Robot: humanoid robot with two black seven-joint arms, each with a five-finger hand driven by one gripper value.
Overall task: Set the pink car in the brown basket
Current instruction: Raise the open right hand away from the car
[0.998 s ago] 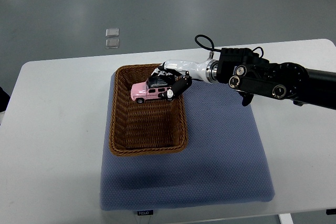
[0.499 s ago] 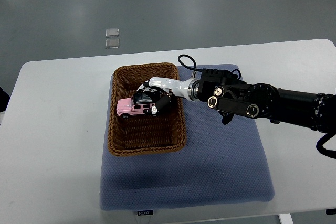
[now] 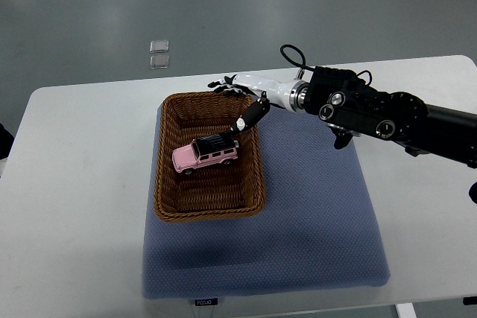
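Sitting on the woven floor of the brown basket (image 3: 209, 210), the pink car (image 3: 206, 155) rests on its wheels with its dark roof up, roughly in the middle of the basket and a little toward the far end, its length lying crosswise and slightly angled. The right hand (image 3: 242, 94) hovers over the basket's far right corner — up and to the right of the car, clear of it and touching nothing. Its fingers (image 3: 251, 115) are spread and relaxed, with one dark fingertip reaching down over the basket's right wall toward the car and the others fanned out along the far rim. The white wrist leads back to a black forearm (image 3: 380, 113) that crosses to the right of the basket and leaves at the picture's right edge, with a thin black cable looping above the wrist. The basket stands on the left part of a blue-grey mat (image 3: 320, 221), which lies on a white table (image 3: 74, 206). Beyond the basket, off the table on the grey floor, lie two small clear squares (image 3: 159, 53), one just behind the other.
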